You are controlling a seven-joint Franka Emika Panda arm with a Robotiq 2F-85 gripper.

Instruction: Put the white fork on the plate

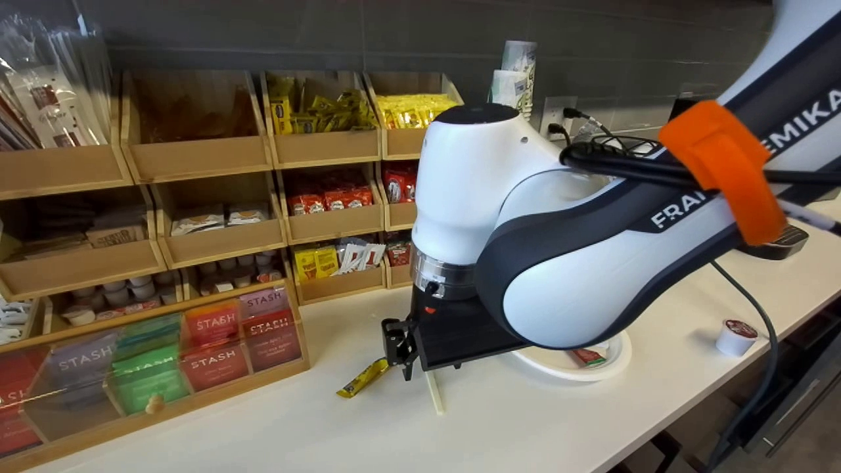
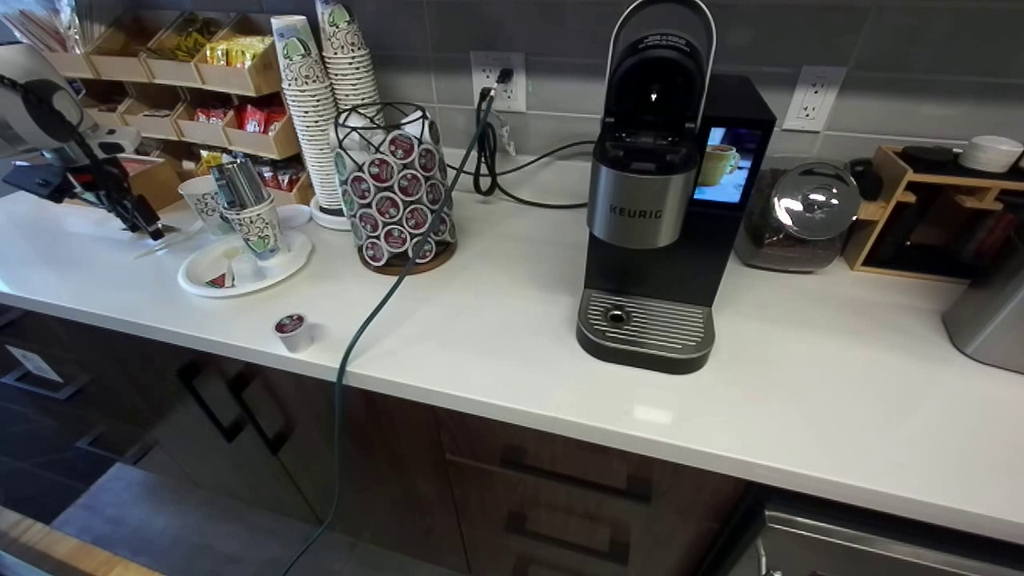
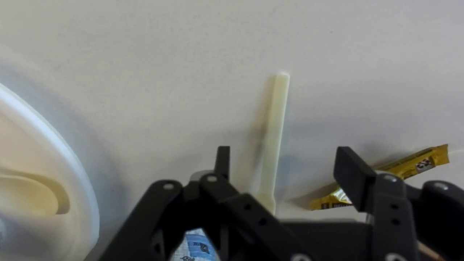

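Note:
The white fork [image 3: 274, 134] lies on the counter in the wrist view as a slender pale handle; its head end is hidden behind my gripper. Its handle also shows in an exterior view [image 1: 435, 394] and faintly in an exterior view [image 2: 152, 250]. My gripper [image 3: 282, 159] is open and empty above the fork, with the handle between its fingers as seen from the wrist. The gripper also shows in both exterior views [image 1: 401, 368] [image 2: 156, 232]. The white plate [image 3: 85, 185] lies to the left in the wrist view; it also shows in both exterior views [image 1: 621, 361] [image 2: 192, 284].
A yellow packet [image 3: 413, 165] lies beside the right finger. The plate holds a spoon [image 3: 29, 195], a small red-green packet [image 2: 218, 280] and a patterned cup [image 2: 260, 228]. Another cup [image 2: 204, 204] stands behind it. A tea box [image 1: 197, 401] and a coffee pod [image 1: 736, 338] stand on the counter.

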